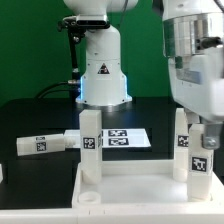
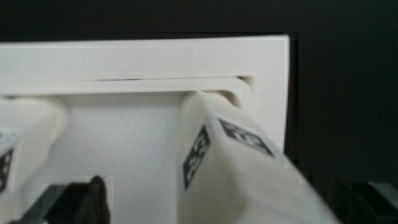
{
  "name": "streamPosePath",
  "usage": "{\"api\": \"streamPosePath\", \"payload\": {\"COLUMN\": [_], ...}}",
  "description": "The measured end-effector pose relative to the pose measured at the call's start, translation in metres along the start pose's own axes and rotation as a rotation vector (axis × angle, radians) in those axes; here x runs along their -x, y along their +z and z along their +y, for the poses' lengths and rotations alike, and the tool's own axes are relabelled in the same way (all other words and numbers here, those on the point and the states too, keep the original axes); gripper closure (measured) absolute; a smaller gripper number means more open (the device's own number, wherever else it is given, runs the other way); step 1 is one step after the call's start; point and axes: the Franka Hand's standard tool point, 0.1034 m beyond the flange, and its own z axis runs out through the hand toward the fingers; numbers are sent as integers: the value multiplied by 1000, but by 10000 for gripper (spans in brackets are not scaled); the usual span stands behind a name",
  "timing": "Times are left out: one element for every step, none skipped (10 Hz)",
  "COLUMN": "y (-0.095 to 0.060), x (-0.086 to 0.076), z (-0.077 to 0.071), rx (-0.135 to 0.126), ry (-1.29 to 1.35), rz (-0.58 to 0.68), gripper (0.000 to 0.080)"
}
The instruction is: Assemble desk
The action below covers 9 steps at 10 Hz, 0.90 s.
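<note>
One upright leg (image 2: 231, 140) stands between gripper's (image 2: 222, 203) spread fingers (image 2: 68, 205).

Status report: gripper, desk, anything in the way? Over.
Gripper open, straddling upright leg on tabletop. Three stand upright; loose leg lies on table. No obstruction seen.

Exterior low; wrist seemingly above tabletop (image 1: 140, 196) (image 2: 160, 62)

My gripper (image 2: 214, 208) stands wide, one black finger (image 2: 75, 203) well clear of the white square plastic leg (image 2: 249, 170) rising between my jaws. The leg bears a black-and-white square tag (image 2: 199, 152) and stands on the white rimmed plastic tabletop (image 2: 143, 70). A second tagged white leg (image 2: 25, 128) beside it is half out of sight.
</note>
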Motion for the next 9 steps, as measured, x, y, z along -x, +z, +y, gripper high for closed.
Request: {"api": "streamPosePath", "payload": {"y": [0,0,0,-1,-5,-6,-6,-6,-6], "x": [-2,-3,-4,-4,-6,-6,-5,-5,-6], "z": [0,0,0,0,-5,-9,-9,-9,-9], "rx": [-1,0,0,11,28,24,27,26,26], "ry": [-20,-94,-174,-322,-545,-698,-732,-697,-689], "rz": [2,4,4,12,27,28,30,30,31], "gripper": [156,156,151,151,150,150,150,150,258]}}
